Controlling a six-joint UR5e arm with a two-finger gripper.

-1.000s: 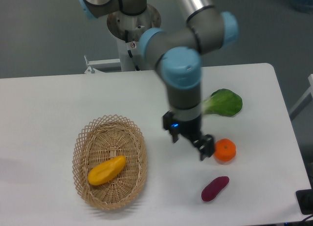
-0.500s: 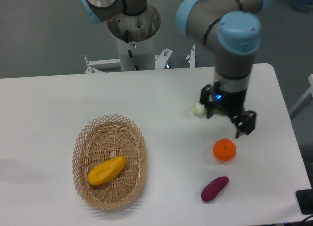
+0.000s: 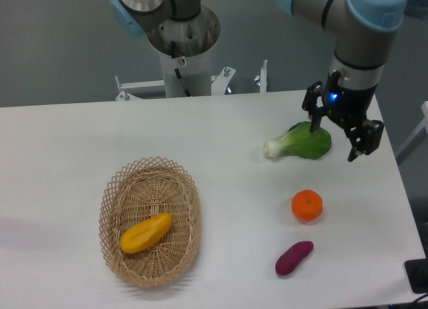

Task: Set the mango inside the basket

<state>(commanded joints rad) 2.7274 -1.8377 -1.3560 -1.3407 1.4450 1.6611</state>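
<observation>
The mango (image 3: 146,233) lies inside the basket (image 3: 112,200), on its woven floor toward the lower left part, with its long axis running diagonally: the narrower end points up and to the right, toward the basket's middle, and the rounder orange end points down and to the left, close to the near wall. The basket is an oval with its long axis running roughly from far to near on the white table (image 3: 60,142), and the mango is the only thing in it. The gripper (image 3: 338,138) hangs over the far right part of the table, well apart from the basket, its two fingers spread with nothing between them, high above a green leafy vegetable (image 3: 304,142). Nearer the front right lie a tangerine (image 3: 307,205) and a purple sweet potato (image 3: 294,257), apart from each other.
</observation>
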